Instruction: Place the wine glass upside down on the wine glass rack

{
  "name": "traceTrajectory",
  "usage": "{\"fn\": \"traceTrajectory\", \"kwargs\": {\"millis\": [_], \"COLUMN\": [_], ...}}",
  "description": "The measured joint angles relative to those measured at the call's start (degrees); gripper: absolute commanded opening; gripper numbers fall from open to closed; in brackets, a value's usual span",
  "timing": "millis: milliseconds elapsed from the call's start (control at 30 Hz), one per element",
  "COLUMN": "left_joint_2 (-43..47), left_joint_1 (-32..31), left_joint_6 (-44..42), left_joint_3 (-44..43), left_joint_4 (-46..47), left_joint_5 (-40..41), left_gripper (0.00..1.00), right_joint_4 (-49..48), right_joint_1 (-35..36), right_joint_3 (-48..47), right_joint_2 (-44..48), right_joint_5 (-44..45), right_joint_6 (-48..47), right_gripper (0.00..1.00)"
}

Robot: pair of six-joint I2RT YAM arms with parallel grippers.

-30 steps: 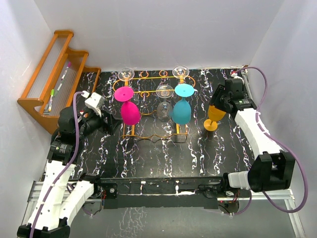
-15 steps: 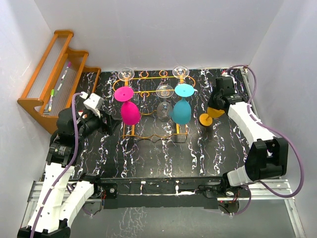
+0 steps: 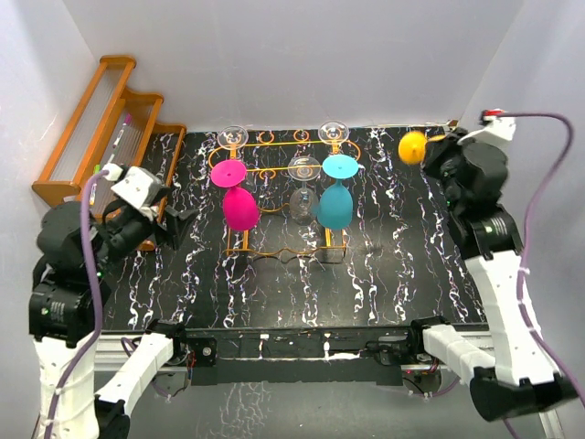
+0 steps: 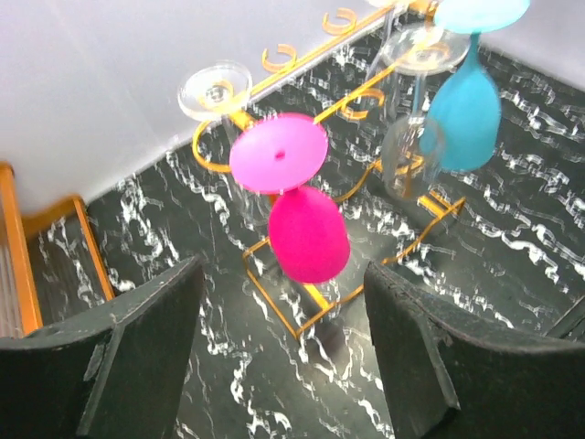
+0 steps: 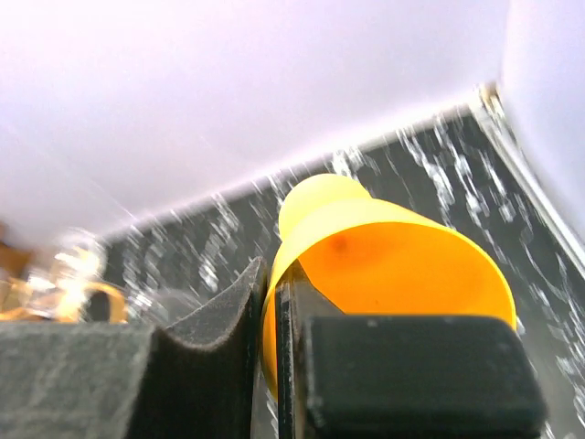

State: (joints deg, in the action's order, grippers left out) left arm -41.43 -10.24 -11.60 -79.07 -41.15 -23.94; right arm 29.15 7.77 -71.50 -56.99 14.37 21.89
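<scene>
The right claw (image 3: 435,154) gripped the opaque orange wine glass (image 3: 411,146), well right of the orange-gold wire rack (image 3: 285,144); the left claw (image 4: 283,366) gaped wide.

Seen from above, the wine glass rack (image 3: 285,143) stands on the table (image 3: 366,274) toward 12 o'clock. On its front rail, three glasses hang bowl-down: left front glass (image 3: 239,206), middle front glass (image 3: 303,197), right front glass (image 3: 335,203). Behind them, on the rear rail, are the left rear glass (image 3: 233,137) and right rear glass (image 3: 335,131). A stepped rack (image 3: 101,137) sits at 10 o'clock, beside the table's far left corner. The wine glass (image 3: 412,146) is at 2 o'clock, apart from the rack, between the right gripper (image 3: 431,148) fingers. The left gripper (image 3: 178,224) hangs at 9 o'clock.
</scene>
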Motion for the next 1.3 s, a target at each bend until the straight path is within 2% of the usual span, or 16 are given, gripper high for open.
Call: {"fn": "traceTrajectory", "kwargs": {"millis": [133,267,367,500,600,700,900,1000,1100,1200,1300], "left_joint_2": [-1.05,-2.23,-4.9,-11.32,-17.27,-21.05,-27.85,-32.28,-35.5,-37.4,-37.35], "left_joint_1": [0.0,0.0,0.0,0.0,0.0,-0.02,-1.03,-1.97,-2.29,-2.29,-1.88], "left_joint_6": [1.53,10.29,22.71,38.97,50.4,58.27,64.54,66.53,68.11,69.26,70.18], "left_joint_3": [-6.49,-4.83,0.7,5.57,6.84,7.5,4.44,0.42,-3.1,-6.12,-7.74], "left_joint_4": [0.26,10.1,24.41,41.68,54.31,64.83,78.62,82.42,85.07,87.41,89.79], "left_joint_5": [-3.32,-12.11,-22.08,-28.48,-28.65,-26.6,-22.6,-20.96,-19.63,-18.75,-18.64], "left_gripper": [0.68,0.68,0.67,0.65,0.65,0.65,0.65,0.65,0.65,0.64,0.64], "right_joint_4": [-13.53,-29.0,-42.12,-57.92,-70.51,-82.18,-99.56,-105.59,-111.43,-112.39,-112.34], "right_joint_1": [0.0,-0.02,-0.02,0.0,0.0,0.0,1.25,7.17,18.47,27.78,33.16], "right_joint_3": [0.94,4.76,4.42,1.73,-0.66,-4.24,-5.09,-5.09,-5.18,-6.91,-8.74], "right_joint_2": [7.21,11.58,10.25,5.51,0.87,-4.33,-9.92,-12.2,-15.52,-21.0,-28.15], "right_joint_5": [-2.45,-7.91,-13.66,-18.71,-21.55,-23.37,-19.98,-17.62,-16.44,-15.8,-14.58], "right_joint_6": [1.18,7.85,14.45,20.9,25.03,29.29,35.93,35.74,32.13,28.28,24.9], "right_gripper": [0.08,0.08,0.08,0.08,0.08,0.08,0.08,0.08,0.08,0.08,0.08]}}
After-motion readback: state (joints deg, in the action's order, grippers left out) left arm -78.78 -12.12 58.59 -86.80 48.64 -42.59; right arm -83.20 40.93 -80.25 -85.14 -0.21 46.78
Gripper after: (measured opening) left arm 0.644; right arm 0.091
